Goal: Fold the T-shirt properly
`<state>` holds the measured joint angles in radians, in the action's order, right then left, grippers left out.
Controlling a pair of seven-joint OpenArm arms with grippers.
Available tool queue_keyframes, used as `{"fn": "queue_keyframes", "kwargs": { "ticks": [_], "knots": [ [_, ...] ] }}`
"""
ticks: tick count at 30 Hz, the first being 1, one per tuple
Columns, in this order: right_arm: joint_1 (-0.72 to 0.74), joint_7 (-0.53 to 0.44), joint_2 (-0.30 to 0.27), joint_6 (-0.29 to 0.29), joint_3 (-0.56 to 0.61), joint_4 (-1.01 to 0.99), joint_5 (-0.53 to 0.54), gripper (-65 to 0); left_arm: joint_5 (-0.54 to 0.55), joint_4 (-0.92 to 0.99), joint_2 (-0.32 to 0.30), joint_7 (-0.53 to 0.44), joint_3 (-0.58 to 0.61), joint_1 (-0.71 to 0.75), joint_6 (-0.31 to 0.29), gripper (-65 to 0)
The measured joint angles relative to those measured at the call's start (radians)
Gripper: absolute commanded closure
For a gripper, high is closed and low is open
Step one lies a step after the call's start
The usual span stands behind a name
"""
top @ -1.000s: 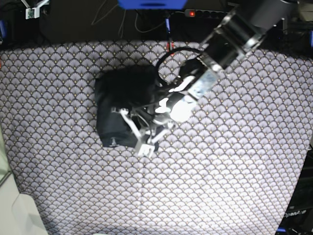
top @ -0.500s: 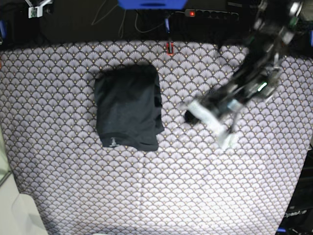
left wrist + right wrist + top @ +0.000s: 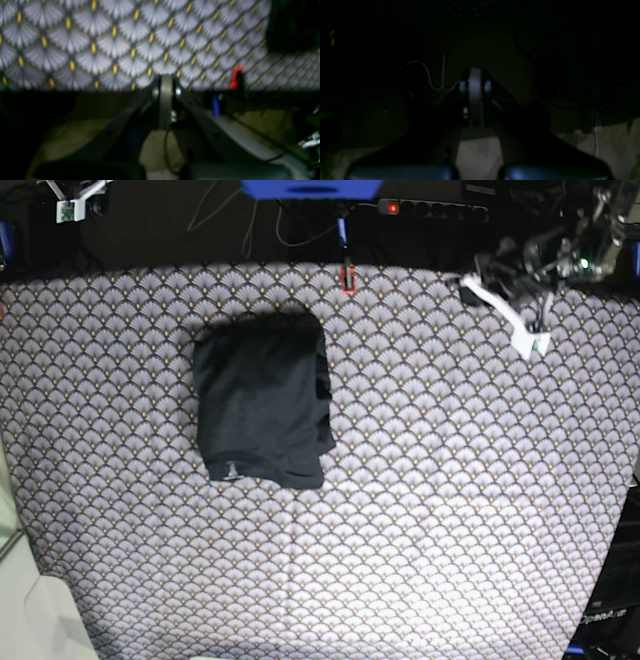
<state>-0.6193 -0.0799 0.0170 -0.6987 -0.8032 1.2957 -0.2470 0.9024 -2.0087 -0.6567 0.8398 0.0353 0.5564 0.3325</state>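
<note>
- lying folded into a compact dark rectangle, the t-shirt point(image 3: 262, 400) sits left of centre on the table, closer to the far edge than the near one, with nothing touching it.
- its small pale neck tag point(image 3: 231, 471) shows at the lower left corner of the fold, and a slightly uneven layered edge runs down its right side.
- the table cloth point(image 3: 430, 510) covers the whole surface with a pale grey fan-scale print dotted with small yellow marks; a faint seam runs from the middle toward the near edge.
- the left gripper point(image 3: 527, 340) hangs over the far right corner of the table, well apart from the shirt, its white fingers pressed together and holding nothing.
- in the left wrist view the left gripper point(image 3: 165, 87) shows its jaws meeting edge to edge, with the fan print blurred beyond them.
- the right gripper point(image 3: 475, 82) shows beyond the far left corner of the table and in its own wrist view, very dark there, jaws pressed together and empty.
- a small red clip point(image 3: 347, 277) stands at the far edge of the cloth, near the middle.
- beyond the far edge the room is dark: a blue object point(image 3: 311, 187) at the top centre, a power strip point(image 3: 432, 210) with a lit red switch, and loose pale cables point(image 3: 225, 210) on the floor.
- a pale surface point(image 3: 20, 610) shows at the near left corner.
</note>
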Motion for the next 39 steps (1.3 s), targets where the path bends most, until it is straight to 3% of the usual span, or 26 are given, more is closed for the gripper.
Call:
{"fn": "queue_keyframes", "kwargs": {
  "ticks": [3, 6, 12, 15, 17, 18, 27, 32, 36, 39],
  "knots": [
    [-0.004, 0.000, 0.000, 0.000, 0.000, 0.000, 0.000, 0.0, -0.134, 0.001, 0.019, -0.006, 0.013, 0.077, 0.001, 0.0],
    [-0.004, -0.012, 0.026, 0.000, -0.026, 0.001, 0.001, 0.0, -0.271, 0.021, 0.076, 0.002, 0.058, 0.131, 0.000, 0.0],
    [-0.008, -0.009, 0.048, 0.000, -0.045, 0.001, -0.003, 0.0, -0.478, 0.155, 0.177, -0.025, 0.142, 0.138, -0.007, 0.0],
    [-0.008, -0.012, 0.052, 0.001, -0.046, 0.000, 0.000, 0.0, -0.518, 0.297, 0.206, -0.158, 0.158, 0.136, -0.075, 0.0],
    [-0.007, -0.018, 0.060, 0.000, -0.046, -0.027, 0.000, 0.0, -0.518, 0.430, 0.219, -0.294, 0.154, 0.129, -0.164, 0.0],
    [-0.005, -0.011, 0.063, 0.000, -0.046, -0.045, -0.004, 0.0, -0.523, 0.494, 0.231, -0.297, 0.155, 0.120, -0.166, 0.0],
    [0.033, -0.017, 0.058, 0.001, -0.047, -0.223, -0.020, 0.0, -0.528, 1.096, 0.339, -0.649, 0.159, -0.038, -0.384, 0.0],
    [0.085, -0.022, 0.025, 0.004, -0.044, -0.375, -0.046, 0.0, -0.528, 1.433, 0.399, -0.809, 0.160, -0.170, -0.498, 0.0],
    [0.097, -0.113, -0.008, 0.004, -0.044, -0.509, -0.067, 0.0, -0.530, 1.714, 0.443, -0.943, 0.160, -0.293, -0.543, 0.0],
    [0.159, -0.172, -0.060, 0.012, -0.049, -0.700, -0.172, 0.0, -0.528, 1.937, 0.486, -1.085, 0.158, -0.378, -0.547, 0.0]
  ]
}}
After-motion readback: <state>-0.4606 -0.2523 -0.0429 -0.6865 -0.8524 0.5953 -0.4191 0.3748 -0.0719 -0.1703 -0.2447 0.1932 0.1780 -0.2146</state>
